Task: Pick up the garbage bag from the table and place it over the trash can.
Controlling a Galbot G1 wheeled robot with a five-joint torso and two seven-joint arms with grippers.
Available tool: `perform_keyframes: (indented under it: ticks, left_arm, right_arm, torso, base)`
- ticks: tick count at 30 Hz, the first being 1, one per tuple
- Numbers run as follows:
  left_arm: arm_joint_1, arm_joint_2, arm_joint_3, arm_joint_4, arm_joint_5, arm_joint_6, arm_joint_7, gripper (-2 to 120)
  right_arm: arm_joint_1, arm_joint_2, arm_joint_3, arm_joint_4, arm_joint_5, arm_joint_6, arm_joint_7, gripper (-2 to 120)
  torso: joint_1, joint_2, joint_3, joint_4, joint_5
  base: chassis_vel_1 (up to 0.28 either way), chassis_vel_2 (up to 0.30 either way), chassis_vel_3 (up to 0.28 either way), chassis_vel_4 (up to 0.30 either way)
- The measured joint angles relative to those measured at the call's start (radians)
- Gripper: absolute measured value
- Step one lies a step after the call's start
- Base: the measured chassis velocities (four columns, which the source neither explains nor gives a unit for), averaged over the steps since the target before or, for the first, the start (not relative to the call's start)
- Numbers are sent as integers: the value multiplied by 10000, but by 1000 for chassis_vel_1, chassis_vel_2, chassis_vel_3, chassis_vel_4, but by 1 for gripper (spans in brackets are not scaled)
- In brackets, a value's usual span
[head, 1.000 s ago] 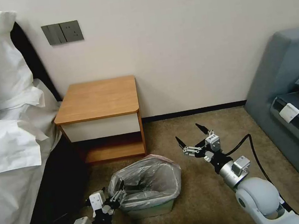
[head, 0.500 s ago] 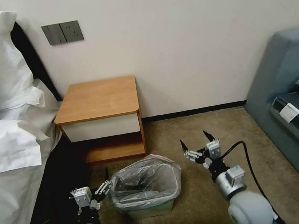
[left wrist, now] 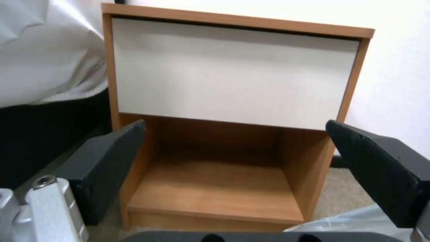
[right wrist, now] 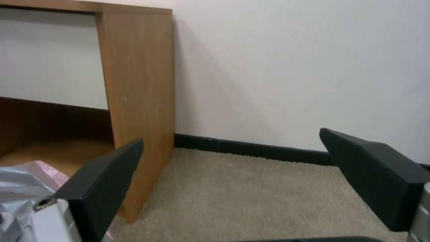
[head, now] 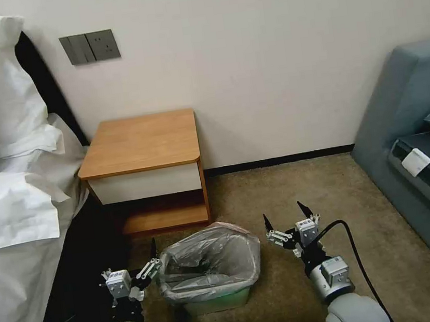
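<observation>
The silvery-grey garbage bag (head: pixel 214 258) is stretched over the trash can (head: pixel 219 301), whose cream and greenish base shows below it on the carpet. Both stand in front of the table (head: pixel 142 141), whose wooden top is bare. My left gripper (head: pixel 132 268) is open just left of the bag's rim, holding nothing. My right gripper (head: pixel 284 215) is open to the right of the can, apart from it. In the left wrist view the open left gripper (left wrist: pixel 237 151) faces the table (left wrist: pixel 233 74), with a bit of bag (left wrist: pixel 354 220) beside it. The right wrist view shows the bag's pinkish edge (right wrist: pixel 42 166).
A bed with white pillows (head: pixel 11 207) lies close on the left, its dark base beside my left arm. A blue-grey sofa (head: pixel 423 156) stands at the right. The wall and black skirting (head: pixel 278 162) run behind. Brown carpet (head: pixel 260 192) lies between the table and the sofa.
My left gripper has come off the bag's rim, opened and drawn back to the left. My right gripper has pulled back toward me, staying open. The bag and can have not moved.
</observation>
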Motion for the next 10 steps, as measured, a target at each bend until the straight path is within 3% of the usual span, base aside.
perform_keyframes:
  ticks: [10]
  left_arm:
    - [3,0,6,-4,-8,44,-12,100]
  right_arm:
    - [13,-4,7,-7,22,6,-26,100]
  torso:
    - [0,0,0,0,0]
  base:
    - [0,0,0,0]
